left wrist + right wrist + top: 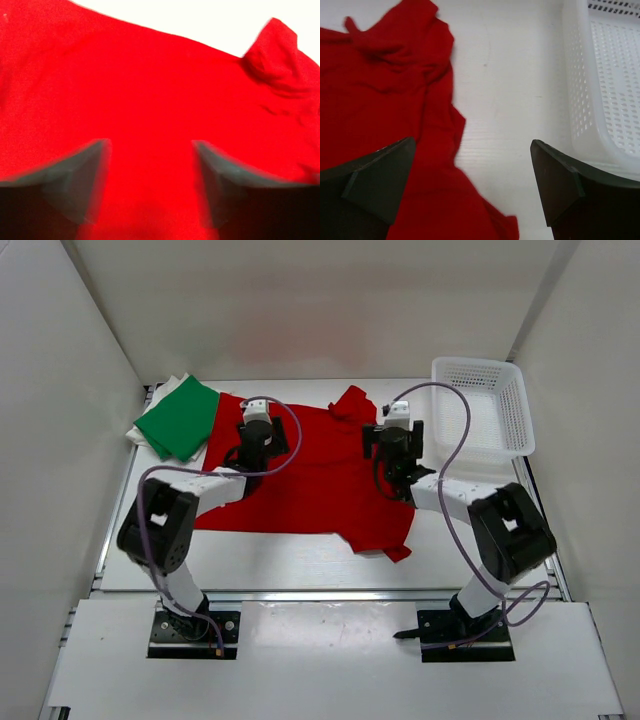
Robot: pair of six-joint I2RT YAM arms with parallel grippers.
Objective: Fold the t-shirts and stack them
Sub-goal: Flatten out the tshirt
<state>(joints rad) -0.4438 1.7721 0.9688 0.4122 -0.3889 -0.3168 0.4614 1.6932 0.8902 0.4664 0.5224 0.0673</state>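
The left gripper (150, 142) and right gripper (472, 141) are hovering, jaws wide and holding nothing, over the red shirt (300, 475) laid flat, likely lining up a fold.

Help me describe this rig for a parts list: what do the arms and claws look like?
The left arm and right arm have bulky black joint housings joined by white links, on black base plates. A greyish-purple cable loops along each. The left claw and right claw each have two dark grey wedge-shaped fingers.
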